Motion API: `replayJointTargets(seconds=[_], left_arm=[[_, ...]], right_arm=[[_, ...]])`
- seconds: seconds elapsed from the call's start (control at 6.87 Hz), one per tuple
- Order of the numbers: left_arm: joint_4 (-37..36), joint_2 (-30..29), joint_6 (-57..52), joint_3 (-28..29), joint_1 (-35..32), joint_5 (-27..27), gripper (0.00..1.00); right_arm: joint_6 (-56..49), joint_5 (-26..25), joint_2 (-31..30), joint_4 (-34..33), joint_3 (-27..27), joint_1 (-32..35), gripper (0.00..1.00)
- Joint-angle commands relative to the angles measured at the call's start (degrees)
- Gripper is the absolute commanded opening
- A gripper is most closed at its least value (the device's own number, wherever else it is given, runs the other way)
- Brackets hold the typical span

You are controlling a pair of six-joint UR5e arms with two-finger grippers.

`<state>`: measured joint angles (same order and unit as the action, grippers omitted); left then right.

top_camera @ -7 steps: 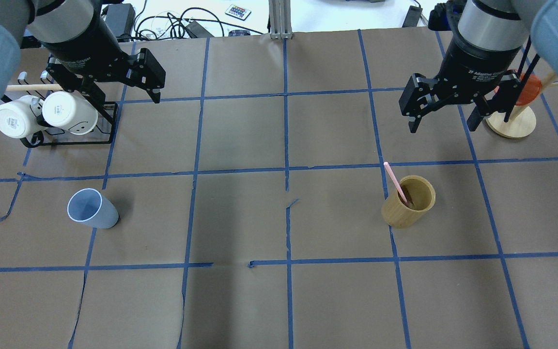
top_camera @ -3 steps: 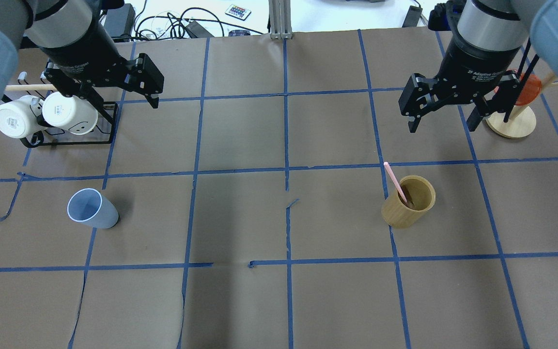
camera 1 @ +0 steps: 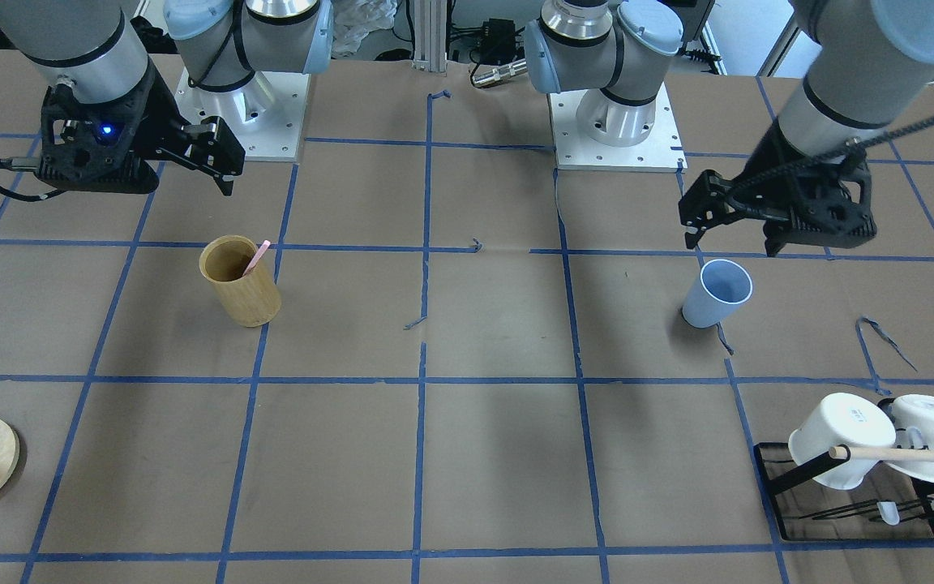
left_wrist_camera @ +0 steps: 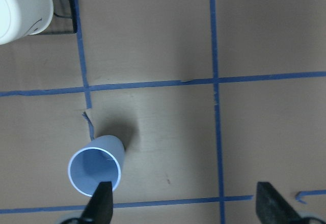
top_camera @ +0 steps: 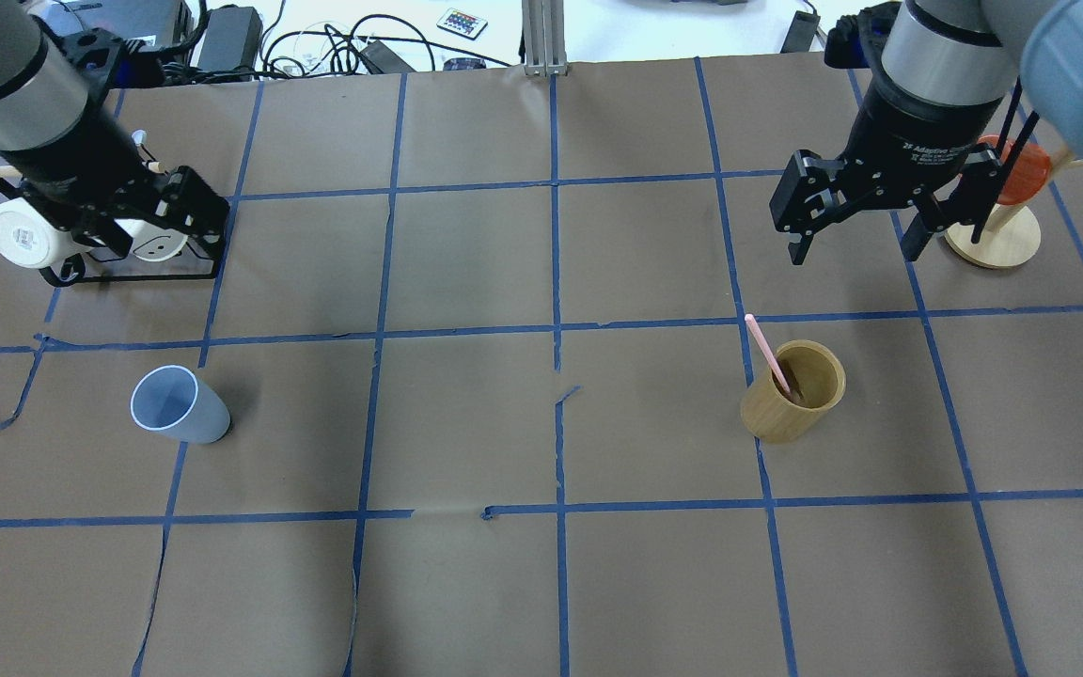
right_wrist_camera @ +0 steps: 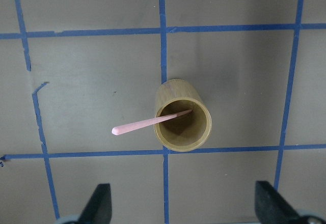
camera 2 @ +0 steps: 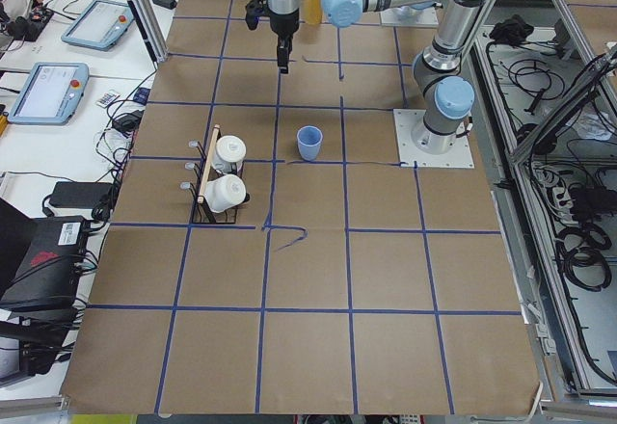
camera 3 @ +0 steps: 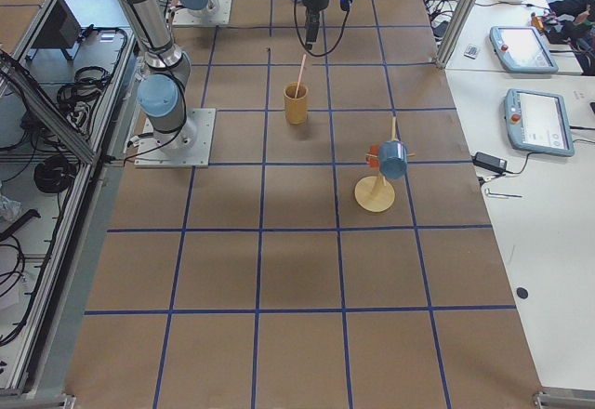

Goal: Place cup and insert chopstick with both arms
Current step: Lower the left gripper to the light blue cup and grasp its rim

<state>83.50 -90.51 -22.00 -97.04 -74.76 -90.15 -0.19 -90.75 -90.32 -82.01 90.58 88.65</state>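
The light-blue cup (top_camera: pixel 180 404) stands upright on the left side of the table, seen on the right in the front view (camera 1: pixel 717 294) and on the left in the left wrist view (left_wrist_camera: pixel 97 169). My left gripper (top_camera: pixel 156 246) hangs open and empty above the table, a little beyond the cup, in front of the mug rack. In its wrist view, one finger (left_wrist_camera: pixel 102 203) is just below the cup's rim. A pink chopstick (top_camera: pixel 767 350) leans in a tan bamboo cylinder (top_camera: pixel 793 392). My right gripper (top_camera: pixel 854 252) is open and empty, high beyond the cylinder. The right wrist view shows the chopstick (right_wrist_camera: pixel 147 123) and cylinder (right_wrist_camera: pixel 183 132) below.
A black rack (top_camera: pixel 128 273) with two white mugs and a wooden rod sits at the far left. A round wooden stand (top_camera: pixel 993 240) with an orange piece sits at the far right, close to my right arm. Blue tape lines grid the brown table.
My left gripper has moved left and down toward the cup's side, now in front of the mug rack. The right gripper has barely shifted. The cup, chopstick and cylinder have not moved.
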Motion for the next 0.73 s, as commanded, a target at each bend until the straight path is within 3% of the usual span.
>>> replayJointTargets(seconds=[0.0,0.29,0.44,0.58], left_arm=[[-5.4,-0.5,-13.1,-8.1,10.8,0.2,1.00],[-12.9,-1.2,-13.6,-14.6,12.6,-0.2,0.97],[-13.9,-1.2,-13.6,-15.9,12.7,-0.2,0.97],[-14.2,-2.7,-13.5,-16.0,12.9,-0.4,0.98]], right_arm=[[0.2,0.5,-0.2,-0.8,2.2,0.0,1.00],[3.9,0.7,1.3,-2.5,2.7,-0.6,1.00],[9.0,0.8,3.4,-3.5,3.2,-0.6,1.00],[18.0,4.1,5.6,-5.2,3.1,-0.6,1.00]])
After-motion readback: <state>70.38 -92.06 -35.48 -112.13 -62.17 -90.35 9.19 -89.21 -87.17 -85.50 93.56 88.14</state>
